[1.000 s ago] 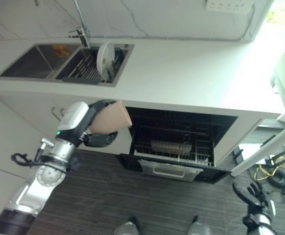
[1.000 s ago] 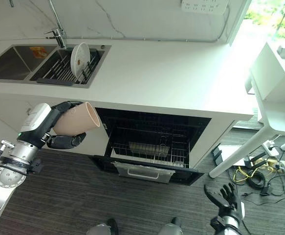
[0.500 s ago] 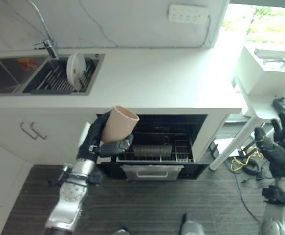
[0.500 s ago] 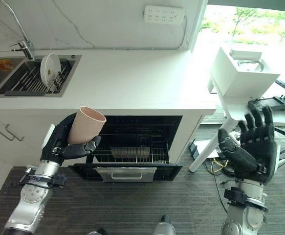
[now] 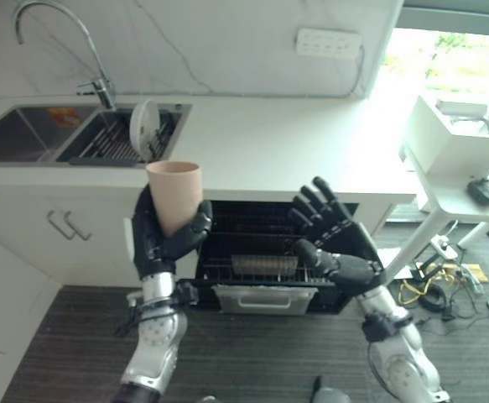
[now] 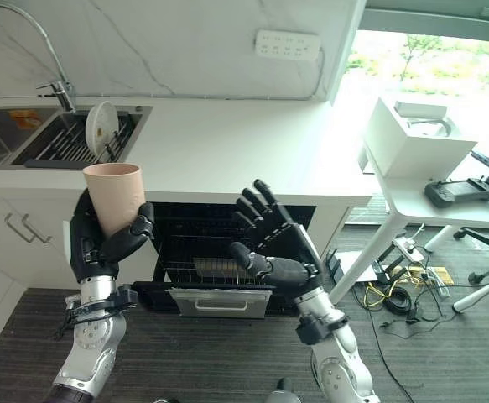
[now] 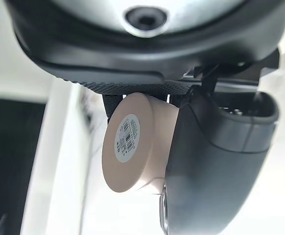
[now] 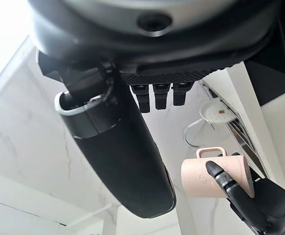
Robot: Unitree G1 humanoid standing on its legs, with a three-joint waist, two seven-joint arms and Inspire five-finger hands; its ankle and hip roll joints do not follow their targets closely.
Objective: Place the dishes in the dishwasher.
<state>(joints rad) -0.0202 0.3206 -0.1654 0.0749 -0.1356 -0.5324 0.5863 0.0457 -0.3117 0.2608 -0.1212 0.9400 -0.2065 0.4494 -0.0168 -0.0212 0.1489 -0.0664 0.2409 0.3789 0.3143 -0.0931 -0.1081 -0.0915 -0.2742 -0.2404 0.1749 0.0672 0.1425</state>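
Note:
My left hand (image 5: 162,243) is shut on a beige cup (image 5: 174,195), held upright with its mouth up in front of the counter edge; the cup's base (image 7: 127,144) with a barcode sticker shows in the left wrist view. My right hand (image 5: 332,243) is open, fingers spread, raised in front of the open dishwasher (image 5: 265,252), holding nothing. The dishwasher's wire rack (image 6: 219,270) is pulled out under the white counter (image 5: 294,151). A white plate (image 5: 143,128) stands on edge in the sink's drying rack (image 5: 114,143). The right wrist view also shows the cup (image 8: 215,176) in my left hand.
A double sink (image 5: 26,143) with a tall tap (image 5: 101,84) lies at the counter's left. Cabinet doors (image 5: 51,227) stand left of the dishwasher. A white side table (image 6: 445,193) with a box and a controller stands at the right, with loose cables on the dark floor (image 6: 412,294).
The camera has shifted. My left hand has turned the cup upright and raised it. My right hand has come in from the right to the front of the dishwasher.

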